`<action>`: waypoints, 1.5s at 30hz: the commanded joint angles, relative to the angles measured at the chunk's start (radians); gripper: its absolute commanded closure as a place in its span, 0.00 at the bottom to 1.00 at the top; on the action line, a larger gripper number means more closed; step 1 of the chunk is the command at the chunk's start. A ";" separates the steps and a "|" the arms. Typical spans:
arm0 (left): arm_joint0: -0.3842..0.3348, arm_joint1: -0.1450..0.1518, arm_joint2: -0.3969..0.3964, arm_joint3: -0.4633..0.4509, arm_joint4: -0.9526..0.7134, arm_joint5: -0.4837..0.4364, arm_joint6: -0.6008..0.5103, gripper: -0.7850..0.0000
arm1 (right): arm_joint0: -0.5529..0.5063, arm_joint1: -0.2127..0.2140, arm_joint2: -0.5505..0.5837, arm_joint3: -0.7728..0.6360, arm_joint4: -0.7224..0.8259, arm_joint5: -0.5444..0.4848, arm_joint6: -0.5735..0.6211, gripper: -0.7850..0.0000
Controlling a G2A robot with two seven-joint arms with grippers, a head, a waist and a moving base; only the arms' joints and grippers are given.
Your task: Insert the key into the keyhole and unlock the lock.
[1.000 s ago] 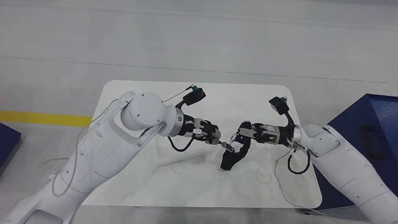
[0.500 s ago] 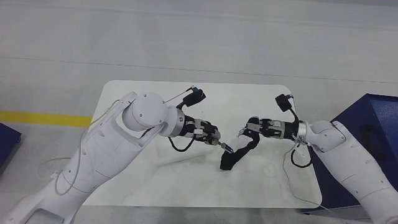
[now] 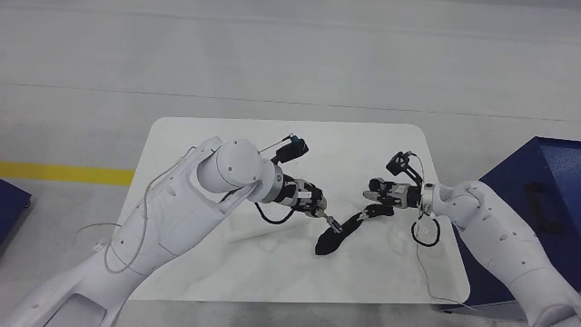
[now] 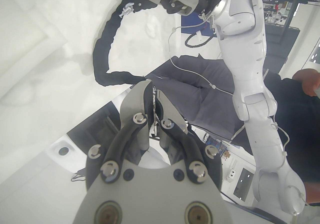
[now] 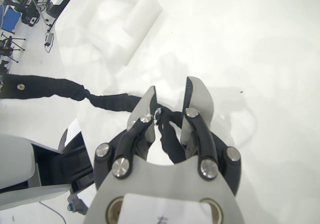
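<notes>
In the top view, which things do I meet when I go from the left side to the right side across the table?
left pincer, shut on the key → black cable lock → right pincer, letting go of the lock's far end

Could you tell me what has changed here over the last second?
The right pincer drew back toward the robot's right, away from the left pincer, lowering its end of the lock toward the table, and is now opening to let go of it. The left pincer stayed about where it was, shut on the key.
</notes>
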 commanded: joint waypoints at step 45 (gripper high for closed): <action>-0.235 -0.534 0.313 0.957 -0.181 -0.128 0.219 0.00 | -0.099 0.009 0.202 0.035 -0.082 -0.059 -0.237 0.00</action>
